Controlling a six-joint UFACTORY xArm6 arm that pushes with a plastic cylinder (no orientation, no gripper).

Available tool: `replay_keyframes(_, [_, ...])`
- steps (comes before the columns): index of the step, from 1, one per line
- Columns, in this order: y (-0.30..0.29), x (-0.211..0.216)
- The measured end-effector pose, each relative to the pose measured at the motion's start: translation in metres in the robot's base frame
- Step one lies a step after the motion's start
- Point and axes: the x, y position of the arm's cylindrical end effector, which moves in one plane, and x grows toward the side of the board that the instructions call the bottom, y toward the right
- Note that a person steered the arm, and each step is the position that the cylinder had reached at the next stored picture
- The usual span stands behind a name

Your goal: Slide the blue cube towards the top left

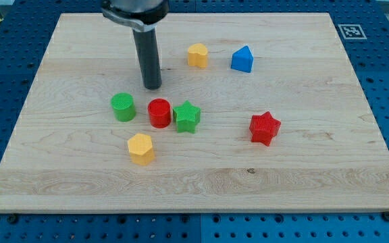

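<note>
The blue triangle (pixel 242 59) sits on the wooden board (pixel 59 169) in the upper middle-right, just right of a yellow block (pixel 197 55). My tip (pixel 152 87) rests on the board well to the left of the blue triangle and slightly lower. It is left of and below the yellow block and touches no block. The rod rises from the tip to the view's top edge.
A green cylinder (pixel 123 107), a red cylinder (pixel 159 113) and a green star (pixel 188 117) stand in a row below my tip. A yellow hexagonal block (pixel 141 148) lies lower. A red star (pixel 264 128) sits at the right.
</note>
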Motion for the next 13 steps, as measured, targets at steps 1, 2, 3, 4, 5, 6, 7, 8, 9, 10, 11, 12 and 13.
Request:
replay_keyframes(1, [-0.008, -0.026])
replay_keyframes(2, [-0.008, -0.058])
replay_keyframes(3, [-0.008, -0.092])
replay_keyframes(4, [-0.009, -0.116])
replay_keyframes(5, [0.013, -0.117])
replay_keyframes(6, [0.037, -0.14])
replay_keyframes(7, [0.003, -0.142])
replay_keyframes(8, [-0.033, -0.142])
replay_keyframes(9, [-0.049, -0.142])
replay_keyframes(10, [-0.044, -0.14])
replay_keyframes(11, [-0.046, -0.133])
replay_keyframes(12, [-0.046, -0.106])
replay_keyframes(13, [-0.066, -0.101])
